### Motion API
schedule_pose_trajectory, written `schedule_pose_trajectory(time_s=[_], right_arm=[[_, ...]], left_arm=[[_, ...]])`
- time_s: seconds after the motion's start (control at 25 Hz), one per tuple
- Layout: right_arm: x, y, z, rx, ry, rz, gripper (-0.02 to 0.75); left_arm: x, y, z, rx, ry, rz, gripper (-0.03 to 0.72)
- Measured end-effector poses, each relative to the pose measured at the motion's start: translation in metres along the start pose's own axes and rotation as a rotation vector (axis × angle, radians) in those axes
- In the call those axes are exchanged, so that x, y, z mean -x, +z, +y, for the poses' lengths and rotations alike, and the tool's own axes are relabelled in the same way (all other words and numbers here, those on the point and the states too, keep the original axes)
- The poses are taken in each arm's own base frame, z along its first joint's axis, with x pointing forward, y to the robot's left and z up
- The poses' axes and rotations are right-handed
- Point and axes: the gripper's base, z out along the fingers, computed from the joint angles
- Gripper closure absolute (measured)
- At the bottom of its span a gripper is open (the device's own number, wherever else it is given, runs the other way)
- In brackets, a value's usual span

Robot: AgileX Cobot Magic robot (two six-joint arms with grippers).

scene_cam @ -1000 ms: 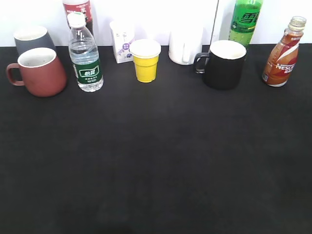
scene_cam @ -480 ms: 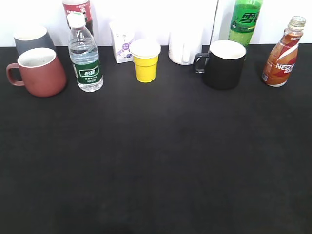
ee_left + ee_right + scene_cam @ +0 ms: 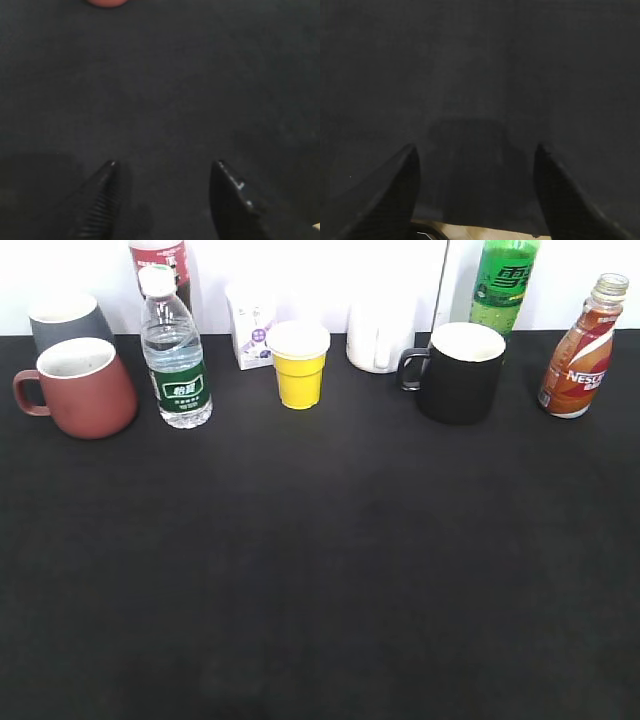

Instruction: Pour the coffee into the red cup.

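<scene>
The coffee [image 3: 580,348] is a small brown bottle with a curved body. It has a red and white label with "NESCAFE" on it and a pale cap on top. It stands upright at the far right of the desk [image 3: 320,570], near the back edge.

The red cup [image 3: 80,386] is a rounded brick-red mug, wider at the base, with a light inside. It stands upright at the far left, and its handle points to the left. The two things are well apart.
</scene>
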Motion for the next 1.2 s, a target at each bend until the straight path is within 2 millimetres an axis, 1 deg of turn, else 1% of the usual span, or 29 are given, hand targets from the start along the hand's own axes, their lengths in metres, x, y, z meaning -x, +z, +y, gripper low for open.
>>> schedule_pose_trajectory(time_s=[0.08, 0.2, 0.32, 0.44, 0.48, 1.2], right_arm=[[0.000, 0.000, 0.000, -0.004, 0.003, 0.000, 0.185], [0.000, -0.001, -0.002, -0.068, 0.053, -0.011, 0.185], [-0.008, -0.014, -0.002, -0.150, 0.104, -0.106, 0.185], [-0.019, -0.028, 0.002, -0.160, 0.095, -0.222, 0.185], [-0.019, -0.029, 0.002, -0.160, 0.095, -0.227, 0.185], [-0.020, -0.029, 0.002, -0.161, 0.095, -0.230, 0.185]], left_arm=[[0.000, 0.000, 0.000, 0.009, -0.007, -0.001, 0.303], [-0.001, -0.001, 0.004, 0.119, -0.095, -0.020, 0.369], [-0.007, -0.012, 0.005, 0.256, -0.197, -0.107, 0.402], [-0.018, -0.025, 0.001, 0.316, -0.226, -0.221, 0.409], [-0.021, -0.028, 0.000, 0.317, -0.223, -0.248, 0.409], [-0.021, -0.029, 0.000, 0.317, -0.222, -0.252, 0.409]])
